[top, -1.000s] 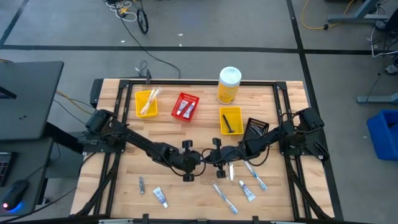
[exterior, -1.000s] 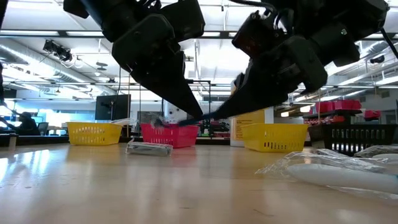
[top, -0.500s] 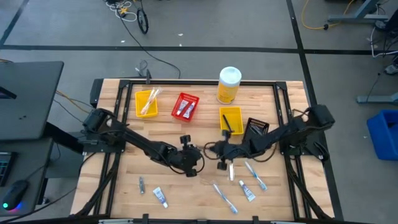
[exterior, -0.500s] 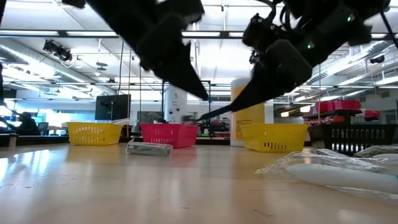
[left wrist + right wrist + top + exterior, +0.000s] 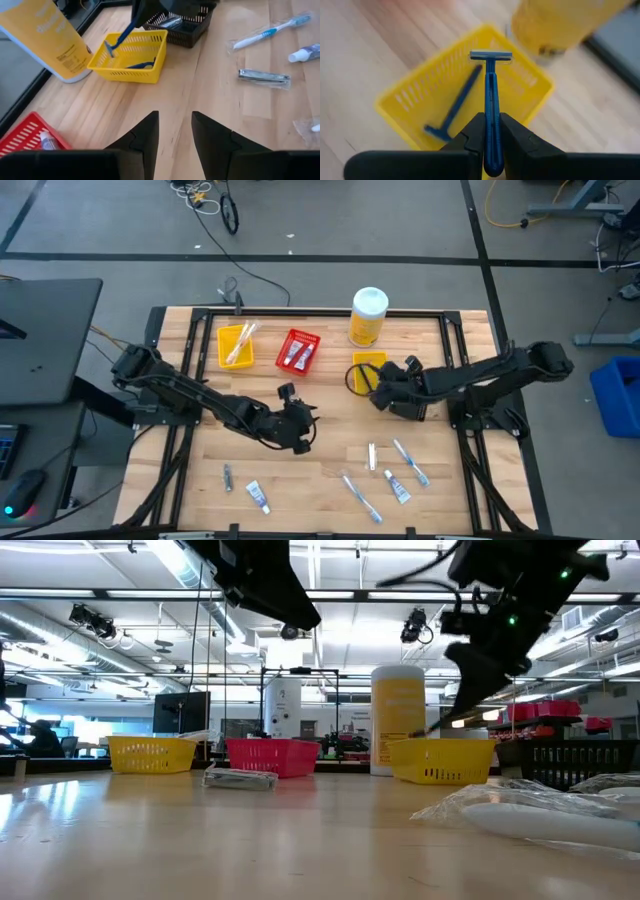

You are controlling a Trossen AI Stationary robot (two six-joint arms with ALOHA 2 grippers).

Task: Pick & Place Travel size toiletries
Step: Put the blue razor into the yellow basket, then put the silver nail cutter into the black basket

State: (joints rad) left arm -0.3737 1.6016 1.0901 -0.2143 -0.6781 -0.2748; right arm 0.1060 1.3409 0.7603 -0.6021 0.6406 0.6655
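A: Where is the right gripper (image 5: 489,145)?

B: Over the right-hand yellow basket (image 5: 371,373), beside the big yellow bottle (image 5: 367,317). Its fingers are clamped on the handle of a blue razor (image 5: 491,100), head pointing out over the basket. The left wrist view shows that razor (image 5: 116,41) hanging above the basket's rim.

A: Anything in that basket?

B: 1 other razor (image 5: 454,112), lying slantwise on the bottom.

A: And the left gripper (image 5: 173,131)?

B: Raised above the middle of the surface (image 5: 320,480), fingers parted, holding nothing.

A: Where are the remaining toiletries?

B: On the near half of the surface. To the right, a clear-wrapped toothbrush (image 5: 411,461), another toothbrush (image 5: 361,497), a toothpaste tube (image 5: 397,486) and a small silvery packet (image 5: 371,456) lie near one another. To the left, another toothpaste tube (image 5: 258,497) and a small dark item (image 5: 228,476), too small to identify.

A: The other bins?

B: The red basket (image 5: 297,351) holds small tubes, the left yellow basket (image 5: 236,345) holds pale toothbrushes, and a black basket (image 5: 412,385) sits just beside the right-hand yellow one.
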